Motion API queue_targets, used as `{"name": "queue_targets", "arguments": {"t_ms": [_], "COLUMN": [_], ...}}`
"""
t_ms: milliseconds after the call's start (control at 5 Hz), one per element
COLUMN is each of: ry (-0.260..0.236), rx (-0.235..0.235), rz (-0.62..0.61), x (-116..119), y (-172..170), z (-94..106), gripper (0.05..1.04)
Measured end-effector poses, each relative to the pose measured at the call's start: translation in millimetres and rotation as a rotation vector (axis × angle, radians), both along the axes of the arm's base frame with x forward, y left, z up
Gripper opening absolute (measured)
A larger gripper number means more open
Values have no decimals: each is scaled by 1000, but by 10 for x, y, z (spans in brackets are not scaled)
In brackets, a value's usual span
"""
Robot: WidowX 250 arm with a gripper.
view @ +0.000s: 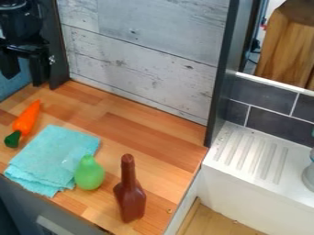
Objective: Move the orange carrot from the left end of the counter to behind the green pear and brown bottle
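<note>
The black gripper [25,66] hangs at the upper left, its two fingers spread apart with nothing between them. Below it on the wooden counter lies an orange carrot [25,120] with a dark green top. A folded turquoise cloth [47,156] is spread to the carrot's right. At the cloth's lower right edge sits a green pear [89,173], overlapping it in the view. Further right is a dark red-brown bottle [129,195], its neck pointing up.
A dark upright panel [55,50] stands close to the gripper's right side. Behind the counter [153,133] rises a grey plank wall [147,50]. Another dark post [224,78] divides it from a white ridged sink ledge [248,160] on the right.
</note>
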State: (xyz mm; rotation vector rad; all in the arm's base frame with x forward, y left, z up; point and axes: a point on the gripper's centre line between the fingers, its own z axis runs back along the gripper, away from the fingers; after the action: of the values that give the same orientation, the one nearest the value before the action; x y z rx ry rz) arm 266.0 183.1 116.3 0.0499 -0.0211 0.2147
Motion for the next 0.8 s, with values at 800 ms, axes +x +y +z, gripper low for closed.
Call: {"name": "queue_targets", "arguments": {"t_ms": [800], "ry": [75], "rx": [23], "rz": [110], "x": [64], "y": [368], "z": [-418], "gripper": [1003]}}
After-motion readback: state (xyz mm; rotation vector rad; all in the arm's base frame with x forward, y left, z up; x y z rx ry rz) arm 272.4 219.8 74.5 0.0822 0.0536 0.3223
